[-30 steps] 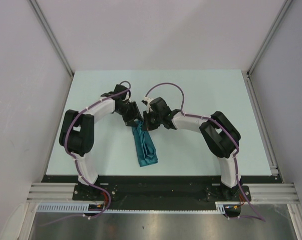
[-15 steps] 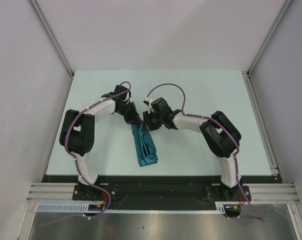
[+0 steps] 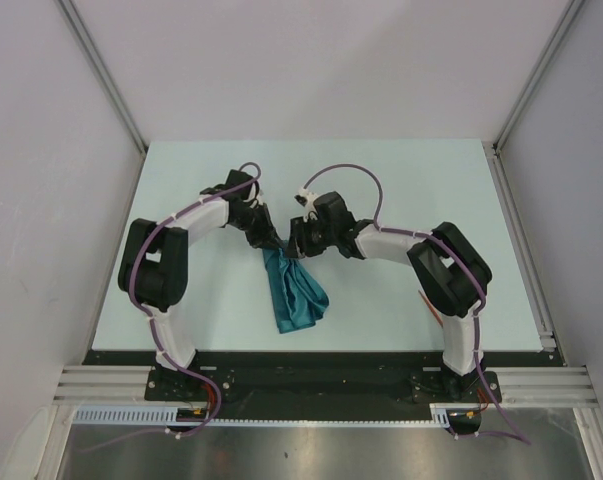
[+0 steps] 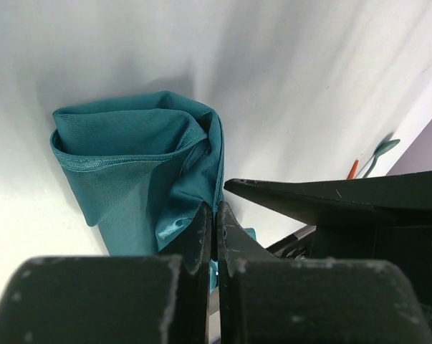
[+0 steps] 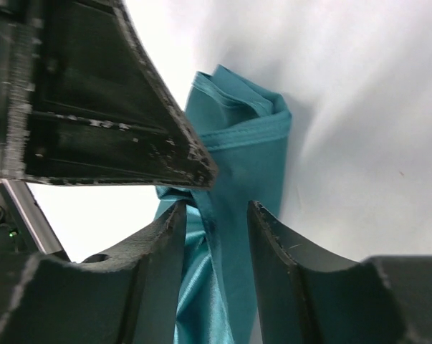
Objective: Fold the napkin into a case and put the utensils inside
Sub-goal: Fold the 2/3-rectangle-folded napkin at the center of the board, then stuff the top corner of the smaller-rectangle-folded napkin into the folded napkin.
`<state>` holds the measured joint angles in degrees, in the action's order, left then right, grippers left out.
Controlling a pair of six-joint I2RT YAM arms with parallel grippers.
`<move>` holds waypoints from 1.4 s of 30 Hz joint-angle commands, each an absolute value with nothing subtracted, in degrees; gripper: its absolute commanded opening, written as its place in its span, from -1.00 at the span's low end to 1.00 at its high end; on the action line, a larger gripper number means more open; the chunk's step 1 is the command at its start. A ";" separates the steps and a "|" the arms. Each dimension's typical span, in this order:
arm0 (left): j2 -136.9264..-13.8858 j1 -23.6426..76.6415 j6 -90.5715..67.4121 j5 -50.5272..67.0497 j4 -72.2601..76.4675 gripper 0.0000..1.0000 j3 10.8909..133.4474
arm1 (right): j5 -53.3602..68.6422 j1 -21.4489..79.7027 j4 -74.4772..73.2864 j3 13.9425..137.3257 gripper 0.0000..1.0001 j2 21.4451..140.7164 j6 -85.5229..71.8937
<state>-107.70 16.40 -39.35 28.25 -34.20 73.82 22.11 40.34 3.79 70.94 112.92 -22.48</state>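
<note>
The teal napkin (image 3: 294,292) lies bunched in a narrow strip on the table's middle, its far end lifted. My left gripper (image 3: 265,240) is shut on that far end; in the left wrist view the fingertips (image 4: 207,215) press together with the napkin (image 4: 130,158) caught between them. My right gripper (image 3: 296,244) is right beside it, open, with a fold of the napkin (image 5: 251,143) hanging loose between its jaws (image 5: 216,215). A thin orange-red utensil (image 4: 352,169) shows far off near the table edge, beside a greenish utensil-like shape (image 4: 382,149).
Both arms curve inward and meet over the pale table (image 3: 401,180). The left gripper's finger (image 5: 130,107) crowds the right wrist view. Grey walls stand on three sides, and a metal rail (image 3: 521,230) runs along the table's right edge.
The left gripper has shut on the napkin's far end. The right gripper has opened and let the cloth go. The napkin's near part has spread out to the right.
</note>
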 commanded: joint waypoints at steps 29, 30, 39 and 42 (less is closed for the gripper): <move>-105.29 14.50 -42.45 34.80 -28.04 -1.00 71.19 | 19.42 42.45 8.88 74.36 -0.89 116.10 -27.33; -105.29 14.33 -42.45 34.80 -28.04 -1.00 71.19 | 19.42 42.45 8.88 74.36 -0.78 116.10 -27.33; -99.85 13.80 -36.40 25.42 -30.22 0.01 71.80 | 20.39 42.36 7.21 74.45 -1.00 115.49 -28.92; -96.51 13.89 -33.40 16.45 -32.51 0.12 73.47 | 20.48 42.19 6.24 74.44 -1.00 115.05 -29.97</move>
<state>-104.27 14.35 -38.57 26.81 -30.68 71.02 20.01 42.13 6.15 72.90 115.20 -28.08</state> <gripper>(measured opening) 0.538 0.012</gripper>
